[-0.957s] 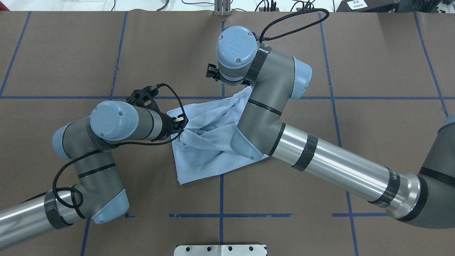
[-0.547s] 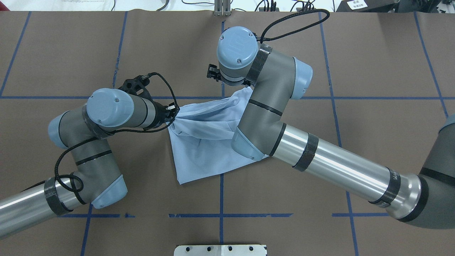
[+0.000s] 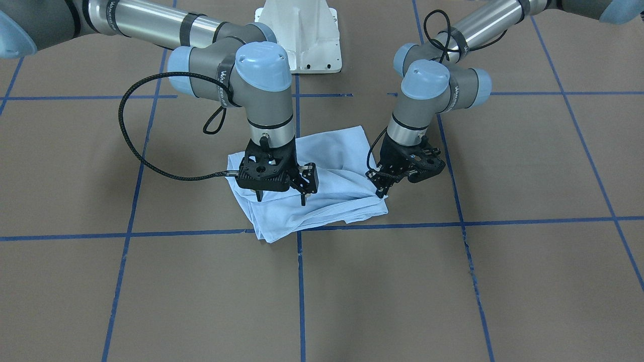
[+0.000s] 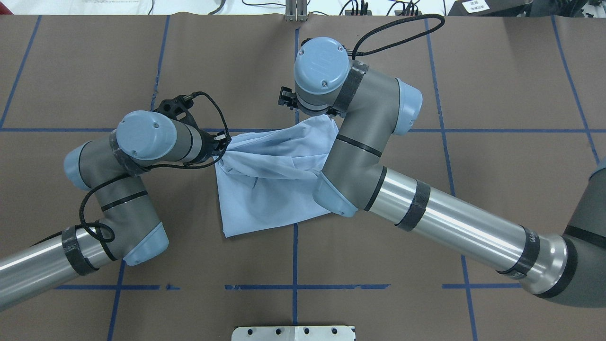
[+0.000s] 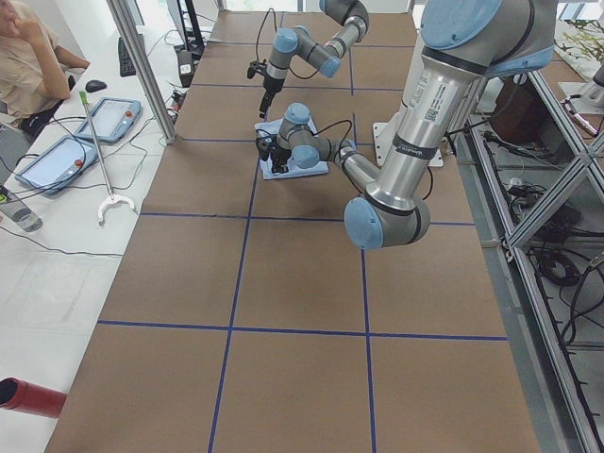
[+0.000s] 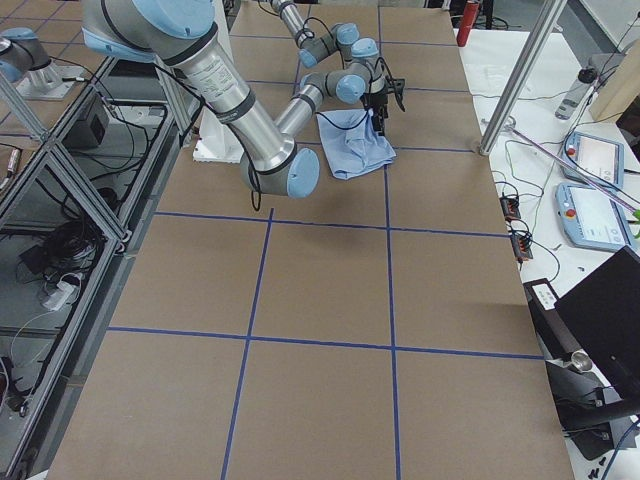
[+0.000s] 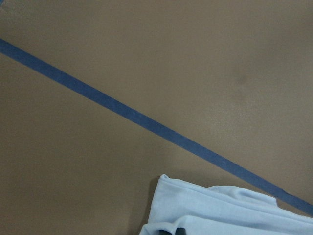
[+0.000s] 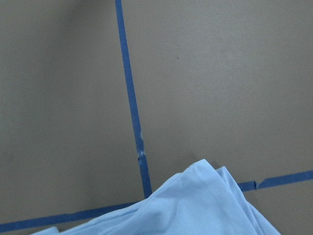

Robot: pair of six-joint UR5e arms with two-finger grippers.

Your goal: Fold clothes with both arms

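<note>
Brown table cover (image 4: 497, 71) gridded with blue tape (image 4: 295, 265); white pedestal (image 3: 302, 35) at its robot-side edge. White side bench (image 5: 57, 274) carrying two pendants (image 5: 55, 162), a grabber (image 5: 102, 179) and a red cylinder (image 5: 28, 396); a seated person (image 5: 24, 57) beside it.

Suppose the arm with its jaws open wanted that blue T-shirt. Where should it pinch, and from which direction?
Probably the T-shirt's free far corner on the robot's right, from straight above. The limp cloth lies low, so only an edge lets jaws close round it. The right gripper hangs open nearby; the left gripper pinches the opposite far corner.
</note>
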